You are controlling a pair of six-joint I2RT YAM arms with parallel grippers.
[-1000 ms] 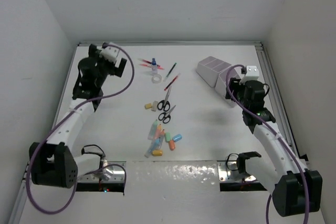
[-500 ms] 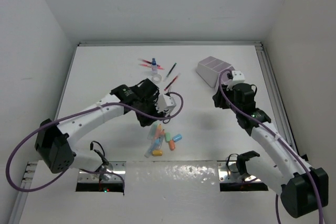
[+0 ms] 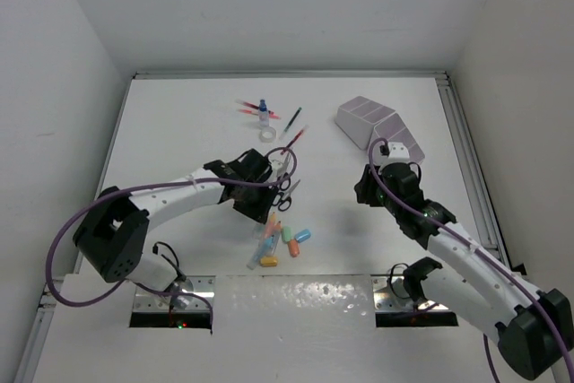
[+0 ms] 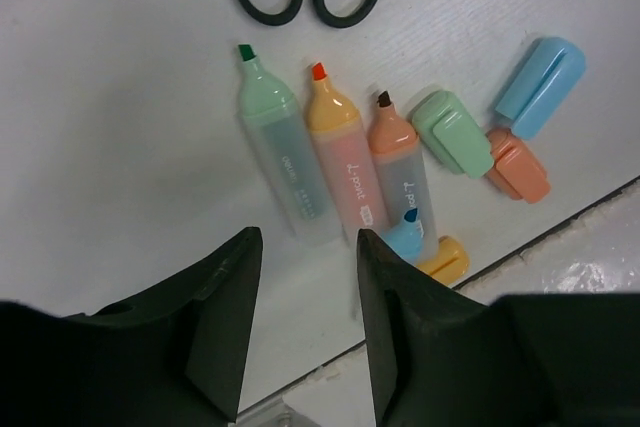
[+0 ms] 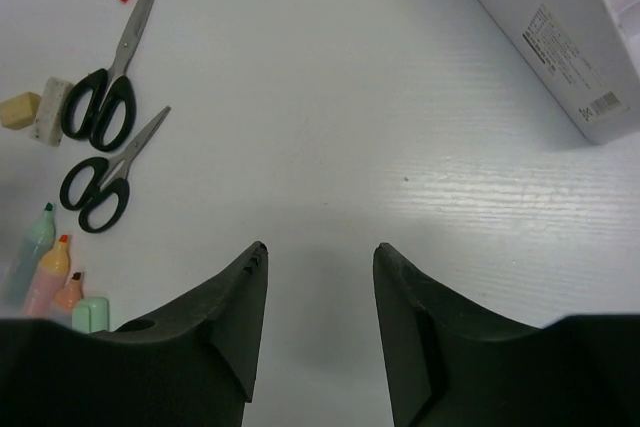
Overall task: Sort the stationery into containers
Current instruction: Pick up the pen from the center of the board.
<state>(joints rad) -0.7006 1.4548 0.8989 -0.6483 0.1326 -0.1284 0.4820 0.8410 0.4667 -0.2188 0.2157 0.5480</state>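
**Stationery, main cluster.** Centre of the table (image 3: 179, 132), towards its near edge.
- Four uncapped highlighters (image 4: 345, 162) lie close together, with mint, orange, peach and blue bodies and clear barrels.
- Loose pastel caps (image 4: 452, 134) in green, blue, orange and yellow lie just beside them, towards the near edge strip.
- Two black-handled scissors (image 5: 105, 87) lie farther in, one larger and one smaller, blades pointing away from the arms.
- Beige erasers (image 5: 35, 109) sit just left of the larger pair.

**Stationery, far group.** A blue-capped bottle (image 3: 263, 111), a white tape ring (image 3: 266, 134) and thin red and black pens (image 3: 293, 118) lie well apart from the cluster, nearer the back wall.

**Organiser** (image 3: 377, 123). White, stepped, lilac inside, standing far right near the right-hand rail. A label shows on its side wall.

**Room for you to move.** An open stretch of table separates the scissors from the organiser. The table left of the stationery is bare white surface out to the side wall, with the left arm reaching over it.

**Left gripper** (image 4: 305, 247). It hangs over the highlighters' butt ends. You can see its fingers apart with nothing between them and nothing touched.

**Right gripper** (image 5: 320, 252). It hangs over the open stretch, with the organiser ahead to its right. Its fingers are apart and hold nothing.
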